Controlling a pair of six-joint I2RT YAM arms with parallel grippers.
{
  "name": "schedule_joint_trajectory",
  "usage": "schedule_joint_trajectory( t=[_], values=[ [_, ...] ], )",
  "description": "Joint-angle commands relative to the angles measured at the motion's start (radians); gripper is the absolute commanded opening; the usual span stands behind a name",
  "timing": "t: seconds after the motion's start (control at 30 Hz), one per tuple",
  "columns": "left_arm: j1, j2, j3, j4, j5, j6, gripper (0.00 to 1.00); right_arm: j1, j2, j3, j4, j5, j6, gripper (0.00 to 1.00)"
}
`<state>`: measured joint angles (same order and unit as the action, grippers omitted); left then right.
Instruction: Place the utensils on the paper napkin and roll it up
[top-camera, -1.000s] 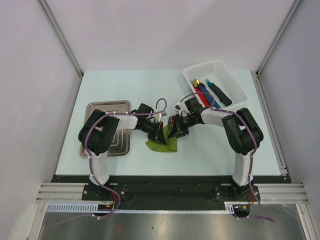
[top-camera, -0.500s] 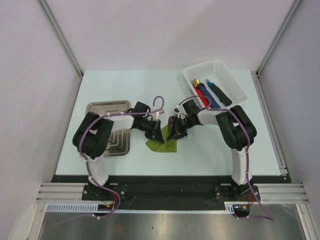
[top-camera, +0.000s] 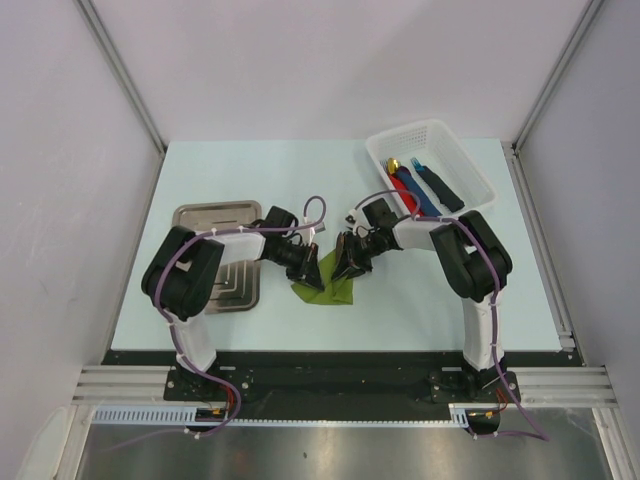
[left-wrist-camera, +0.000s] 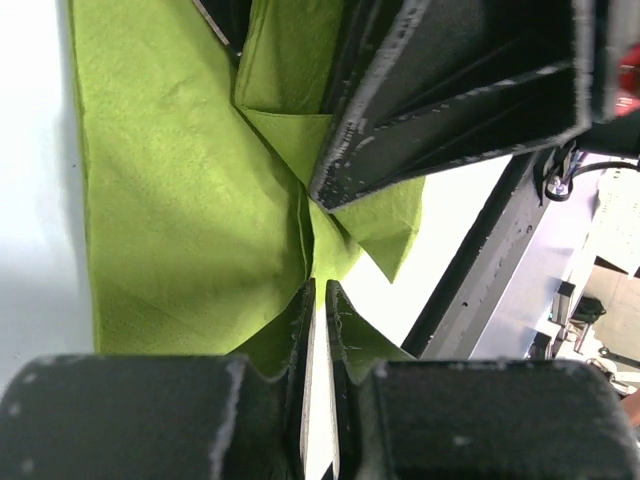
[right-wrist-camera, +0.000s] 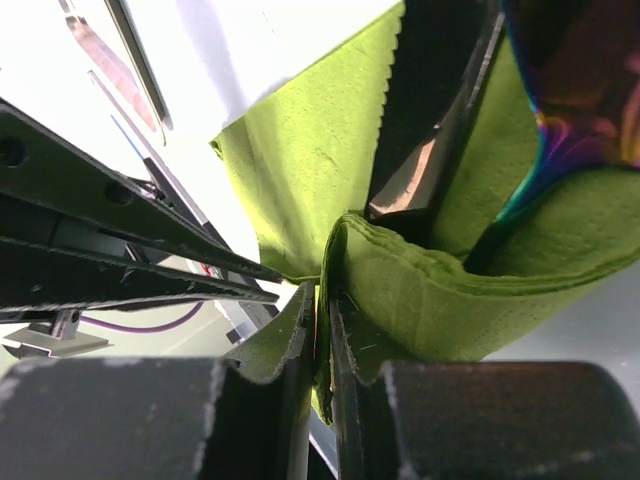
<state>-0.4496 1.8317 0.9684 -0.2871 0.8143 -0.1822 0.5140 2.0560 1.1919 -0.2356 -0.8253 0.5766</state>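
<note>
Table (top-camera: 230, 170) first, carrying a white basket (top-camera: 468, 157) at the far right corner and a silver tray (top-camera: 215, 214) on the left, both well apart from the work. Meeting between them, near the middle of the table: two arms bending over the paper napkin (top-camera: 335, 293), lying crumpled and folded just under the wrists. Pinching with the left gripper (left-wrist-camera: 318, 300), jaws drawn together on a thin fold of the green sheet, nothing else showing between them. Pinching likewise with the right gripper (right-wrist-camera: 322, 300), jaws clamped on a thicker, doubled edge. Wrapping, by the look of it, around the utensils (right-wrist-camera: 570, 90): slim dark pieces, one giving off an oily rainbow sheen, tucked inside the fold in the right wrist view. Most likely rolling at this stage, so turning both wrists together and at one pace, holding the paper lightly taut, never dragging the two pinches apart and risking a tear in so thin a sheet. Watching, too, for pieces sliding out of the open end.
</note>
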Motion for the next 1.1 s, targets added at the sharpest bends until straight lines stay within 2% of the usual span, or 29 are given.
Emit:
schedule_joint_trajectory(
  t=[0.0,0.37,0.6,0.7,0.77,0.83,1.0,1.07],
  values=[
    [0.003,0.029,0.01,0.005,-0.013,0.024,0.11,0.015,0.001,0.044,0.022,0.002,0.017,0.15],
    [0.003,0.044,0.012,0.011,-0.024,0.018,0.07,0.023,0.038,0.067,0.022,0.0,0.023,0.15],
    [0.029,-0.003,-0.02,0.045,0.0,0.01,0.09,0.026,0.061,0.067,0.022,0.005,0.005,0.19],
    [0.066,-0.031,-0.054,0.092,0.043,-0.031,0.11,0.024,0.059,0.061,0.028,-0.001,0.003,0.27],
    [0.098,-0.067,-0.072,0.152,0.062,-0.074,0.13,0.024,0.058,0.058,0.033,-0.003,0.006,0.36],
    [0.13,-0.103,-0.1,0.205,0.071,-0.103,0.21,0.026,0.058,0.058,0.038,-0.003,0.008,0.52],
    [0.161,-0.14,-0.129,0.269,0.101,-0.181,0.45,0.026,0.058,0.06,0.044,-0.005,0.014,0.71],
    [0.164,-0.123,-0.134,0.313,0.106,-0.229,0.49,0.026,0.059,0.058,0.044,-0.001,0.016,0.72]
  ],
)
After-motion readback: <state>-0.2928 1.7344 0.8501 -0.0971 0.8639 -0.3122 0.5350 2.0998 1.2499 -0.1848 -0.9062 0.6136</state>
